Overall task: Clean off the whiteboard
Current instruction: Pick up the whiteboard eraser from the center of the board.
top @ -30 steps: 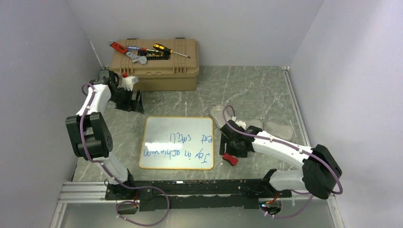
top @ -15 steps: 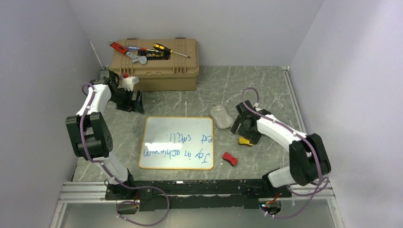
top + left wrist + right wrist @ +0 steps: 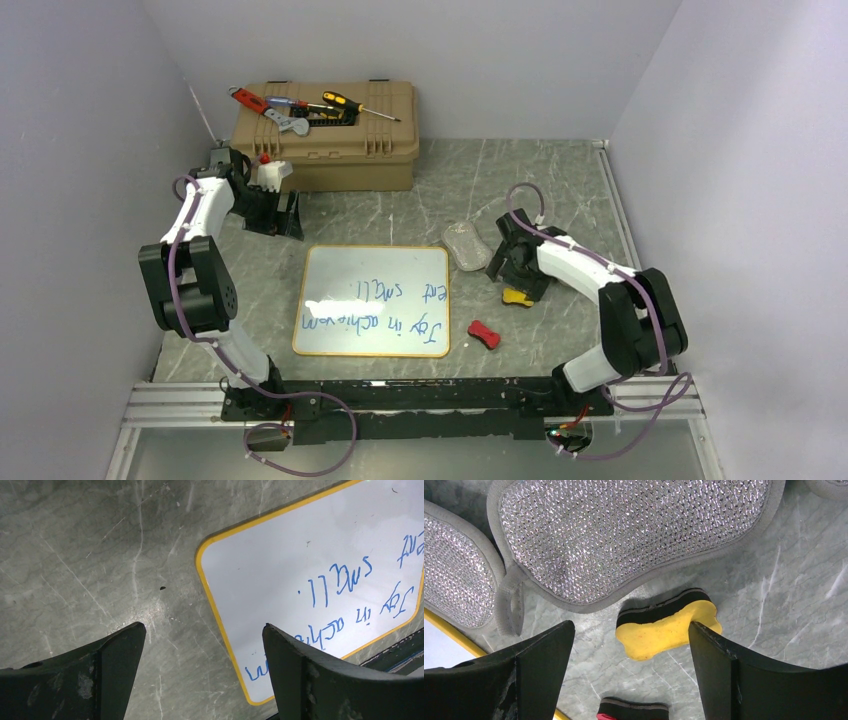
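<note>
Near centre, flat on table (image 3: 560,180): whiteboard (image 3: 371,300), blue writing on it. Just R of it, right gripper (image 3: 631,623) low over yellow eraser (image 3: 669,625), elbow folded, jaws spread wide, holding nothing. Further back L, left gripper (image 3: 203,625) tilted down by board's far-L corner, spread wide, nothing held.

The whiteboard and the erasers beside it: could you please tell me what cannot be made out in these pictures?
Whiteboard writing: too small and inverted in the top view; in the left wrist view cut off by the frame edge and a left gripper finger.
Yellow eraser: top view, partly under the right arm.
Red eraser: right wrist view, only a sliver at the bottom edge.
</note>
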`<state>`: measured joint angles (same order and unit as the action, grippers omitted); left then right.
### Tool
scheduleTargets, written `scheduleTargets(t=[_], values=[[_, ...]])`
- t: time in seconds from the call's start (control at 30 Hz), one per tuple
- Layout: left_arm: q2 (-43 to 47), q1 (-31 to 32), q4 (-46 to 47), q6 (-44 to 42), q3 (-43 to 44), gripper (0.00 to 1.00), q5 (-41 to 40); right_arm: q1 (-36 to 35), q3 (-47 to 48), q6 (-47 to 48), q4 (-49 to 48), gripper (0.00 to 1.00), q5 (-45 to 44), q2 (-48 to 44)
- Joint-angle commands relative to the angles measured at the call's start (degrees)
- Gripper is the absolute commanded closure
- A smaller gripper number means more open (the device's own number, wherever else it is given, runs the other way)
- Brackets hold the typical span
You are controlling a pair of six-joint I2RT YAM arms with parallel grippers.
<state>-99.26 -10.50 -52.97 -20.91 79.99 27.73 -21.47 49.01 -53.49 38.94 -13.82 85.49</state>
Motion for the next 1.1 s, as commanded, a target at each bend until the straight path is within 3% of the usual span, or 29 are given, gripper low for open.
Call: scheduleTargets(t=[0.0,0.2,0.6,0.8,1.07], values=[[0.8,0.2,0.2,-0.7,1.4,0.07,0.7,-0.8,-2.6,-0.8,-3.6,0.13,2.2,-1.6],[0.5,0.2,0.5,-0.4,1.1,0.07,1.1,-4.5,-5.1,0.3,-0.4,0.17,1.7,-4.7],[0.3,0.3,0.2,-0.3,1.3,0.08,1.9,-5.1,-0.6,2.1,8.2,0.03,0.6,-10.4],[-0.1,0.3,0.6,-0.3,1.1,0.08,2.2,-5.0,-5.5,-7.0,4.4,0.00,4.3,-14.2],[0.4,0.2,-0.1,-1.1,1.5,0.08,1.5,-5.0,-8.3,-15.1,0.1,0.00,4.4,-9.5]])
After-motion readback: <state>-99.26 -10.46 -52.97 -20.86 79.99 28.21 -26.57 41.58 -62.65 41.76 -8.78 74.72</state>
